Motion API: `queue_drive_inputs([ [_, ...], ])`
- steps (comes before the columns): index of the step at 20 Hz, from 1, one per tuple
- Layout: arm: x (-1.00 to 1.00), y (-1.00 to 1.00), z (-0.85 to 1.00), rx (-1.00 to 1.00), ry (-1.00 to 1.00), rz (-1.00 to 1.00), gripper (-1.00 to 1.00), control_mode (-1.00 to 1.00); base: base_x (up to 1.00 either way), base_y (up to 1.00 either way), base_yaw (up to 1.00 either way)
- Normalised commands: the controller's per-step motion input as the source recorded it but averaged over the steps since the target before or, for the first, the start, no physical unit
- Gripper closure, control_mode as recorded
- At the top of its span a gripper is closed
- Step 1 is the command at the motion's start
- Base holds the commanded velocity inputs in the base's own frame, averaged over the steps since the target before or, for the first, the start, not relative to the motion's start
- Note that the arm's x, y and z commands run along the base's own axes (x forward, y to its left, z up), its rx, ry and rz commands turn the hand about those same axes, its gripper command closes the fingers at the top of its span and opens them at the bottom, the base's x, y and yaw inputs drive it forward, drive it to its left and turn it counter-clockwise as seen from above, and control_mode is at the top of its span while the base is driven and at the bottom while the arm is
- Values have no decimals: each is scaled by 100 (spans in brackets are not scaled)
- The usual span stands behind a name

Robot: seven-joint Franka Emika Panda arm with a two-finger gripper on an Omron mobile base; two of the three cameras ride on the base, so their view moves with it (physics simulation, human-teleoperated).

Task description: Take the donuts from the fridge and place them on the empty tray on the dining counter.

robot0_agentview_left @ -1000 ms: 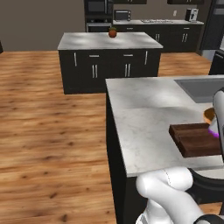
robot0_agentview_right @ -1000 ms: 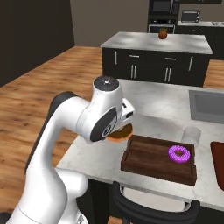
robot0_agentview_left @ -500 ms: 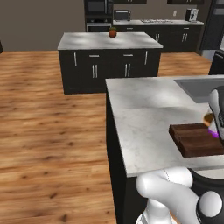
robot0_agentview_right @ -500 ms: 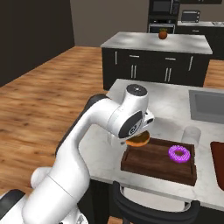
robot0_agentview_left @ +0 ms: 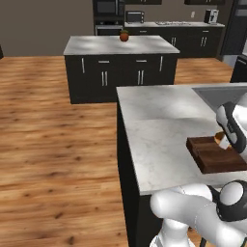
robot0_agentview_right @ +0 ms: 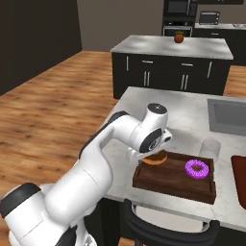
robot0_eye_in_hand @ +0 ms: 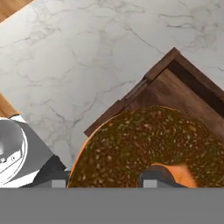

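Observation:
The dark brown tray [robot0_agentview_right: 178,185] lies near the front edge of the marble dining counter [robot0_agentview_right: 139,103]. The purple-iced donut [robot0_agentview_right: 197,168] rests on the tray's right half. My gripper [robot0_agentview_right: 153,154] hangs over the tray's left end, shut on the orange-brown donut [robot0_agentview_right: 154,159]. In the hand view that donut [robot0_eye_in_hand: 144,140] sits just above the tray's corner [robot0_eye_in_hand: 192,83], with one fingertip [robot0_eye_in_hand: 157,176] in its hole. From the left base view the donut [robot0_agentview_left: 220,139] shows beside my hand, over the tray [robot0_agentview_left: 217,157]. The fridge is only partly in view.
A clear glass [robot0_agentview_right: 210,148] stands just behind the tray. The sink [robot0_agentview_right: 228,115] is set in the counter beyond it. Another brown tray [robot0_agentview_right: 239,168] shows at the right edge. The black island [robot0_agentview_right: 168,62] with a round fruit [robot0_agentview_right: 179,38] stands further back. A stool [robot0_agentview_right: 163,230] sits below the counter's front.
My arm has swung to the right, carrying the orange-brown donut from beside the tray's left end to over it. The purple donut and tray have stayed put.

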Motion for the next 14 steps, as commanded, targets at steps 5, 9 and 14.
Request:
queue_drive_inputs([
  [5,43,0,-51,0,0,0,100,-100,0,0,0],
  [9,44,-7,-44,0,2,0,100,-100,0,0,0],
  [14,43,-52,-31,1,4,0,100,-100,0,0,0],
])
